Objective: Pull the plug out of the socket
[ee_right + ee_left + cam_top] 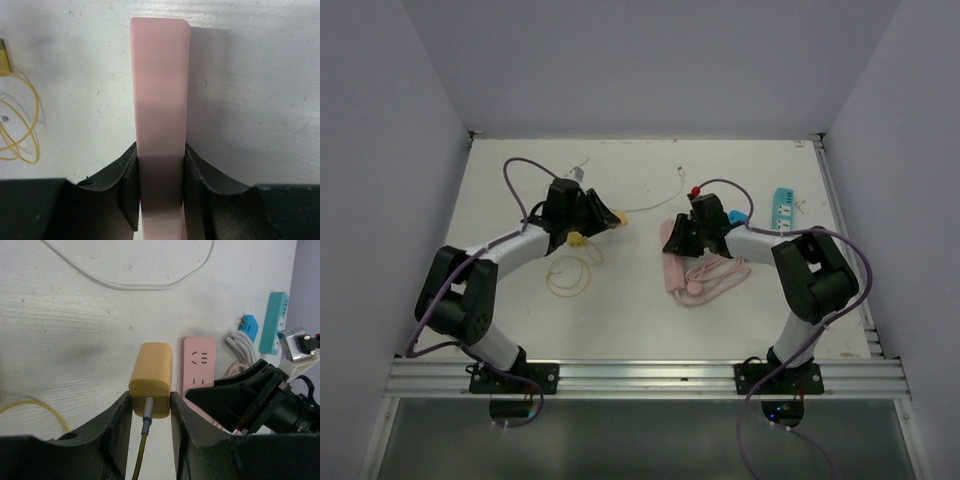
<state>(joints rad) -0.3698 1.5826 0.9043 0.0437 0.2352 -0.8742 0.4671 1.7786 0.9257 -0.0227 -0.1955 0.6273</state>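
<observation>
A yellow plug (151, 375) with a yellow cable sits between the fingers of my left gripper (150, 402), which is shut on its sides. In the top view the plug (617, 216) is at the left gripper (605, 216), well left of the socket. The socket is a pink power strip (160, 85), and my right gripper (161, 160) is shut across its width. In the left wrist view the pink socket (200, 362) lies just right of the plug with bare outlet holes, apart from it. The top view shows the right gripper (673, 240) over the strip (674, 272).
A teal power strip (782, 207) and a blue plug (737, 217) lie at the right rear. A thin white cable (655, 200) runs across the back. The yellow cable loops (570, 272) near the left arm, and a pink cord (715, 280) coils beside the socket.
</observation>
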